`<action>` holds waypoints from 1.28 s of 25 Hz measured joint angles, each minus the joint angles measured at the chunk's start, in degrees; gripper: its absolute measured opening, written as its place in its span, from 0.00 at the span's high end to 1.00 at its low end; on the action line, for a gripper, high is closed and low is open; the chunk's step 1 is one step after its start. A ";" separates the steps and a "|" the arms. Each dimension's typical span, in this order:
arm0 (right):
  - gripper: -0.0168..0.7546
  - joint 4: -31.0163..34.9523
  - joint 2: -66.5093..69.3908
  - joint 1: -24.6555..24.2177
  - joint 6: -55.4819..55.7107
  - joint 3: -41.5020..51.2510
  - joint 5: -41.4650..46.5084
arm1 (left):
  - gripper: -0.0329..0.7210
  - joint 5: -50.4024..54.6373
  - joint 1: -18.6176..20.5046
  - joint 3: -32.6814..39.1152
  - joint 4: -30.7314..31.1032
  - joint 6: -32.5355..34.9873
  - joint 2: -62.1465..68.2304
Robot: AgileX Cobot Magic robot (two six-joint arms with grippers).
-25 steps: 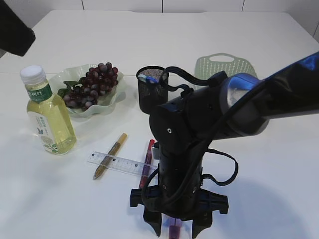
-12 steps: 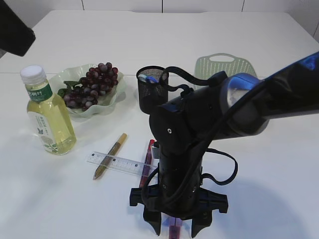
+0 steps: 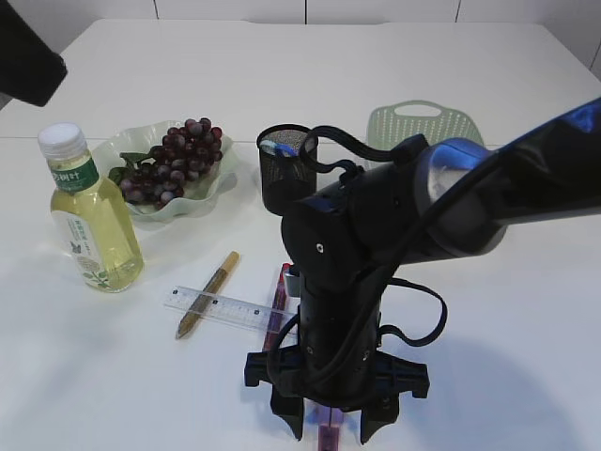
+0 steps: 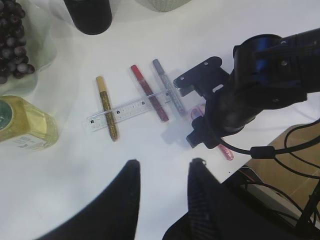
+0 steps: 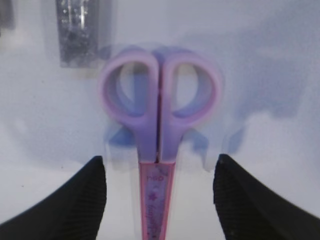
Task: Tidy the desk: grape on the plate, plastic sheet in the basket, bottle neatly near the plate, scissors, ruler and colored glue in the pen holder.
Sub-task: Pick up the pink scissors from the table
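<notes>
Where jaws gape: scissors [image 5: 159, 125] between.

The dark red grape bunch [image 3: 177, 160] lies on the pale green scalloped plate [image 3: 212, 193]. Just left of the plate, the bottle [image 3: 89, 214] of yellow drink stands upright, white cap on. In front of the plate, the clear ruler [image 4: 131, 108] lies flat across three glitter glue pens: gold [image 4: 107, 114], red [image 4: 149, 92] and silver [image 4: 167, 88]. Right of the plate stands the black mesh pen holder [image 3: 285, 166]; further right, the green basket [image 3: 424, 124]. The closed scissors [image 5: 159, 107], with lilac handles and a pink sheath, lie flat in front of the ruler.
</notes>
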 joint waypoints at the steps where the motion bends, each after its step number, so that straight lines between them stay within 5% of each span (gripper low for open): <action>1: 0.30 0.00 0.00 0.00 0.00 0.00 0.00 | 0.64 0.00 0.00 0.00 0.00 0.00 0.00; 32: 0.33 -0.43 1.11 0.00 0.60 0.00 0.46 | 0.64 0.00 0.00 0.00 0.00 0.10 0.00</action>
